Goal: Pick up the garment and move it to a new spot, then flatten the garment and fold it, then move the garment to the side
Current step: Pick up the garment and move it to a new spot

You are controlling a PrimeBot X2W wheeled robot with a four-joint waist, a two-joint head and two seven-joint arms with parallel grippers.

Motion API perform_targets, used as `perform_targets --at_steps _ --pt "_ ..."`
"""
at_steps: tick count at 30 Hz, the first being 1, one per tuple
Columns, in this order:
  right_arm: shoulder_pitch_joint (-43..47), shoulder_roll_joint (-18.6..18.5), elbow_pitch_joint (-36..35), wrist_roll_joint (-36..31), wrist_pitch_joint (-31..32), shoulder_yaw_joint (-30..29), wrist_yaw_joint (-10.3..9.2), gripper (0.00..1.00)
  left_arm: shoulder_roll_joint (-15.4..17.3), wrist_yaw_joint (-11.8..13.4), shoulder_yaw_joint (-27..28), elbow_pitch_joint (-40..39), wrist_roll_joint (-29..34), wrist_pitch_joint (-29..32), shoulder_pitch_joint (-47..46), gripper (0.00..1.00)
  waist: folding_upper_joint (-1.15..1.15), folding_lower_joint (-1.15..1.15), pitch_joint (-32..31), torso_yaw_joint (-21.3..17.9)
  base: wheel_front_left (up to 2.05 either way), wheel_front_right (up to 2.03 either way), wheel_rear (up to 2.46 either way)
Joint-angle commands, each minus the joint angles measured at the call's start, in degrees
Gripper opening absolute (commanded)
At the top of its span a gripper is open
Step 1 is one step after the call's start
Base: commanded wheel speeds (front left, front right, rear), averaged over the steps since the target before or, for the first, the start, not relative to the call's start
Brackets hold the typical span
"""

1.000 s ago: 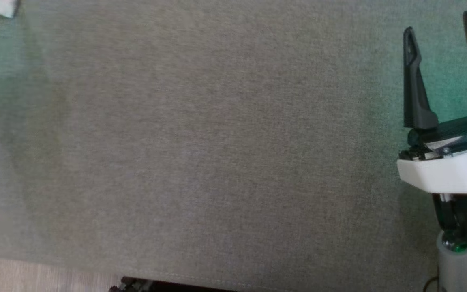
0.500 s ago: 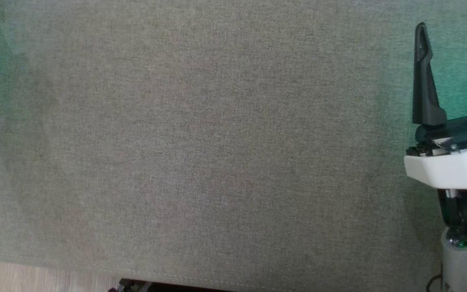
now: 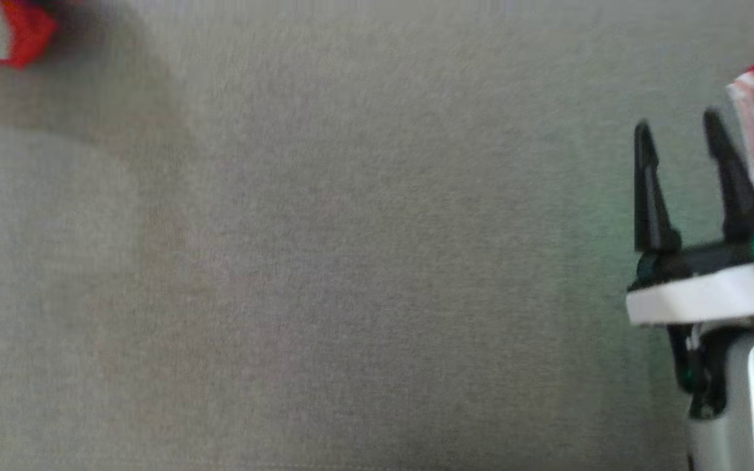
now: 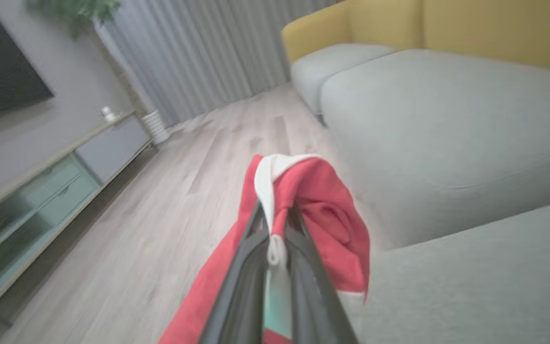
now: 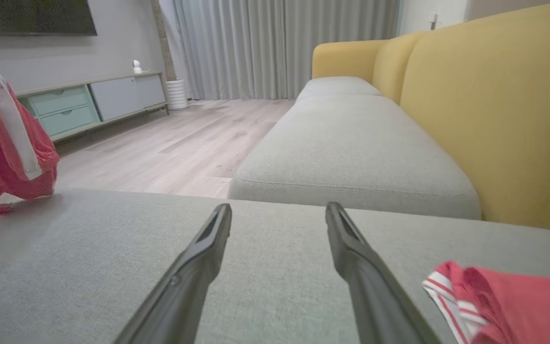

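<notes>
The left gripper (image 4: 276,213) is clamped shut on the garment (image 4: 325,210), its two dark fingers pinching a fold of white trim while the red cloth drapes over both sides of them and hangs loose below. From the right wrist view the garment (image 5: 5,143) dangles in the air at the left, its lowest folds near or just brushing the grey sofa cushion (image 5: 89,267), close to the edge where the wooden floor (image 4: 136,215) begins. The right gripper (image 5: 279,207) stands with its fingers wide apart and holds nothing, low over the same cushion. A red-and-white striped cloth (image 5: 494,301) lies just beside its outer finger; it is separate from the held garment. The main risk, as I judge it, is the thin hold: only a narrow strip of trim sits between the fingers, so a quick swing could pull it free and drop the garment onto the floor. Set down bunched as it hangs, it would also land crumpled and be harder to flatten. The right gripper could snag the striped cloth as it moves in.
</notes>
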Motion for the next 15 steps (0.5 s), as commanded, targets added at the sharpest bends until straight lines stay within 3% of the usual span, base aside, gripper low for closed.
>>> perform_targets --at_steps 1,4,5,9,15 --pt "1.4 0.2 -0.2 1.2 -1.2 1.4 0.39 1.00 2.4 -0.1 -1.7 -5.0 -0.4 1.4 -1.5 0.00 0.00 0.02 -7.8 -4.5 0.00 0.00 0.00" --pt "3.5 0.2 2.9 3.0 -2.8 1.7 0.39 1.00 1.1 -0.1 -8.5 -12.7 -4.0 4.9 0.3 0.00 0.00 0.02 -11.3 -6.4 0.00 0.00 0.00" --pt "3.5 0.2 2.9 3.0 -2.8 1.7 0.39 1.00 1.1 -0.1 -8.5 -12.7 -4.0 4.9 0.3 0.00 0.00 0.02 -11.3 -6.4 0.00 0.00 0.00" --pt "5.9 0.2 6.4 4.8 -4.7 2.3 0.39 1.00 -0.6 -0.1 -15.3 -24.8 -11.6 9.1 3.3 0.00 0.00 0.02 -14.9 -9.3 0.00 0.00 0.00" --pt "7.0 0.2 9.0 6.3 -6.5 2.8 0.39 1.00 -4.7 -0.1 -19.6 -33.7 -15.6 10.0 8.8 0.00 0.00 0.02 -16.0 -11.5 0.00 0.00 0.00"
